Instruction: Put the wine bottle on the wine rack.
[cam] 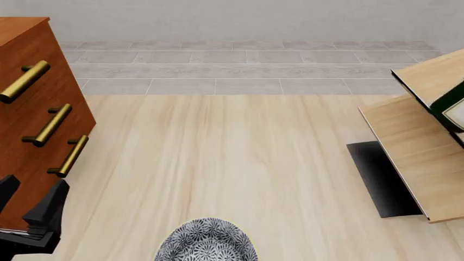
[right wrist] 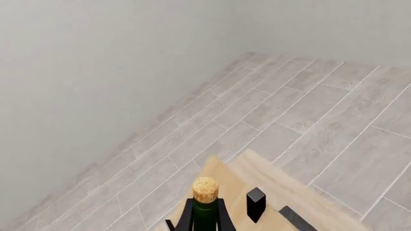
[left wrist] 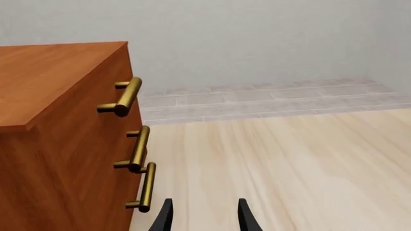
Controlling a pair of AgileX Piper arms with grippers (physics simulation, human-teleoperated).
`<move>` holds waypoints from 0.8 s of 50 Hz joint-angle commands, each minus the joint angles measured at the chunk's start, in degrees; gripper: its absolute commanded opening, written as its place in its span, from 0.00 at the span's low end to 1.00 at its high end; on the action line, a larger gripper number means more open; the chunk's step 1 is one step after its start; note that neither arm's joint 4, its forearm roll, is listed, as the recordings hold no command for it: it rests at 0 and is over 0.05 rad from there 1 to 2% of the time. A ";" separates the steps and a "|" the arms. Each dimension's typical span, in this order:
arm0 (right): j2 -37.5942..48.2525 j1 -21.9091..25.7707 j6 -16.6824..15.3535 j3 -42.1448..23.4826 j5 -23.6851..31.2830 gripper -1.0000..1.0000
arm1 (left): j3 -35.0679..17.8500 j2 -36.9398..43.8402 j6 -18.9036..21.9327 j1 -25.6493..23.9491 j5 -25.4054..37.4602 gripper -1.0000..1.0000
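Wine bottle (right wrist: 205,211) lies at a slant between the right gripper (right wrist: 204,222) fingers, which close on its neck below the tan cork; its green body and white label show at the table's right edge, against the wine rack (cam: 417,157) panels (black base plate beneath). Left gripper (left wrist: 203,216) is parted and empty beside the cabinet (left wrist: 57,139) at the left edge.

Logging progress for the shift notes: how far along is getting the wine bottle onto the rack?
Mostly there: the wine bottle sits at the wine rack, its label end showing between the panels. The right pincer flanks the bottle's neck. Left: confirm seating and let go. The left pincer is open, idle by the cabinet.
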 commanded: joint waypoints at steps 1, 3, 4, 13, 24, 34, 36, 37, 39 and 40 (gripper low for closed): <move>2.70 -1.99 1.29 1.39 -0.70 0.00 | 0.00 0.44 0.03 0.04 -0.17 1.00; 2.79 -1.87 1.58 1.54 -0.81 0.00 | 0.00 0.57 -0.04 -0.01 -0.29 1.00; 3.15 -2.53 1.30 1.56 -1.03 0.00 | 0.00 0.73 0.09 0.02 -0.40 1.00; 4.66 -3.61 1.54 1.85 -1.91 0.00 | 0.00 0.57 0.00 0.00 -0.13 1.00; 5.94 -4.88 1.74 2.47 -2.87 0.00 | 0.00 -0.19 0.05 0.22 0.73 1.00; 6.69 -5.20 2.20 2.84 -3.72 0.00 | 0.01 0.30 0.15 0.16 0.37 1.00; 6.88 -5.18 2.67 3.04 -3.97 0.00 | 0.01 0.28 0.16 0.14 0.43 1.00; 6.88 -5.18 2.67 3.05 -3.98 0.00 | 0.01 0.29 0.16 0.14 0.43 1.00; 6.99 -5.37 2.88 3.15 -4.18 0.00 | 0.01 0.26 0.20 0.09 0.42 1.00; 7.02 -5.35 3.13 3.28 -4.31 0.00 | 0.00 0.30 0.21 0.13 0.35 1.00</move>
